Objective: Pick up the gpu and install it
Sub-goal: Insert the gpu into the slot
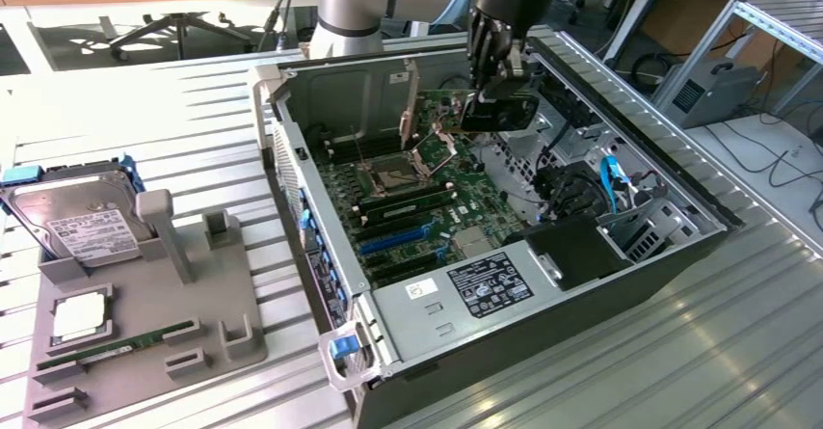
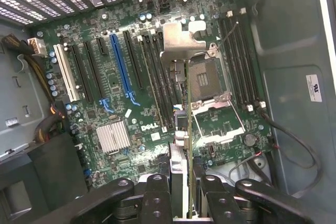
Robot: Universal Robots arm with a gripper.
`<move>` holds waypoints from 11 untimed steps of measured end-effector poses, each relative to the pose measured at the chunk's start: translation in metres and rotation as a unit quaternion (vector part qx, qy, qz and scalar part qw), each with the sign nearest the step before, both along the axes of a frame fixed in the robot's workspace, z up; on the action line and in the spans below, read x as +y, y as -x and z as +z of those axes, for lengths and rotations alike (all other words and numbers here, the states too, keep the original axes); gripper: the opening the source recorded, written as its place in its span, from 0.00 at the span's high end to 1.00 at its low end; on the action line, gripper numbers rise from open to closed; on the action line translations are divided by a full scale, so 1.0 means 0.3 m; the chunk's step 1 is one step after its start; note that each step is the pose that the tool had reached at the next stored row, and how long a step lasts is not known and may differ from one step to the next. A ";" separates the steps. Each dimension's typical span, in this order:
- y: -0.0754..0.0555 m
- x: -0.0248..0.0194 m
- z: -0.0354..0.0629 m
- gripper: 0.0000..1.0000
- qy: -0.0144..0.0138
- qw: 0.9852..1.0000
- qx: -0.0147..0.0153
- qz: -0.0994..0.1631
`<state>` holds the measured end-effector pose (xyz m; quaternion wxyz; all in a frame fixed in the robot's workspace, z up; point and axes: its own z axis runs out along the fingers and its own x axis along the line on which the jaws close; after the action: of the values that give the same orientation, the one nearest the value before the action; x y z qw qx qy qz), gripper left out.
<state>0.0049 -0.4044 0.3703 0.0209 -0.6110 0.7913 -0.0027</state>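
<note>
My gripper (image 1: 495,84) hangs inside the open computer case (image 1: 289,188), shut on the gpu (image 1: 503,111), a dark card held above the far end of the motherboard (image 1: 411,207) near the CPU socket. In the wrist view the gpu (image 2: 184,40) is edge-on between my fingers (image 2: 157,198), its silver bracket pointing away over the open CPU socket (image 2: 207,80) and memory slots. The gripper (image 2: 185,205) clamps the card's near edge. The black and blue expansion slots (image 2: 122,69) lie off to one side of the card, apart from it.
On the exterior view's left, a grey tray (image 1: 142,323) holds a hard drive (image 1: 84,231), a CPU (image 1: 80,315) and a green RAM stick (image 1: 116,345). Cables and drive bays (image 1: 579,193) crowd the case's right side. A black cable (image 2: 294,140) loops beside the motherboard.
</note>
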 end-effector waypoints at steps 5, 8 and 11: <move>0.000 0.000 0.000 0.73 0.000 1.000 0.000 0.005; 0.000 0.000 0.000 0.73 0.000 1.000 0.000 0.012; 0.000 0.000 0.000 0.73 0.000 1.000 0.000 0.018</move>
<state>0.0049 -0.4044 0.3703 0.0209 -0.6249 0.7804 -0.0024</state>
